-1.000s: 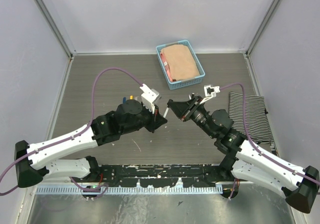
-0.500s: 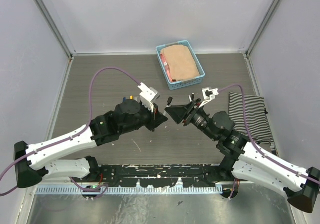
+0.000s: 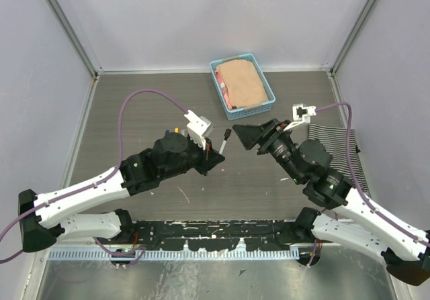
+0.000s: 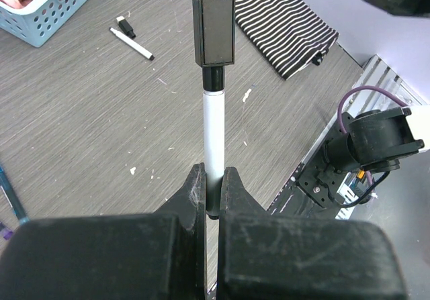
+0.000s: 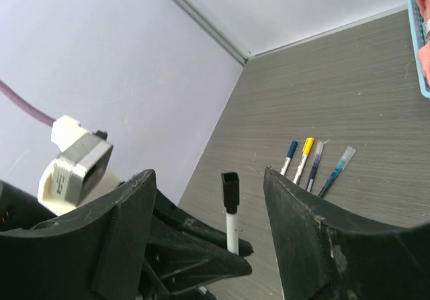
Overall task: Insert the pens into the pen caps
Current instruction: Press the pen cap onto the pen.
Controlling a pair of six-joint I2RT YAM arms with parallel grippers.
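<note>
My left gripper [image 4: 213,179] is shut on the lower end of a white pen [image 4: 213,129]. The pen stands upright from the jaws, and a black pen cap [image 4: 213,31] sits on its tip. From above, this capped pen [image 3: 224,142] points toward my right gripper [image 3: 243,137], which is open and empty a short way to its right. In the right wrist view the capped pen [image 5: 231,209] shows beyond the gap between the spread fingers [image 5: 316,233]. Another white pen [image 4: 132,43] lies on the table beside a loose black cap [image 4: 125,25].
A blue basket [image 3: 222,94] with cloth in it stands at the back. A striped cloth [image 3: 336,156] lies at the right. Several pens with blue and yellow caps [image 5: 304,156] lie side by side on the table left of centre.
My right gripper has opened and drawn back to the right, leaving the black cap on the pen. The left gripper has kept hold of the pen, which now stands free.
</note>
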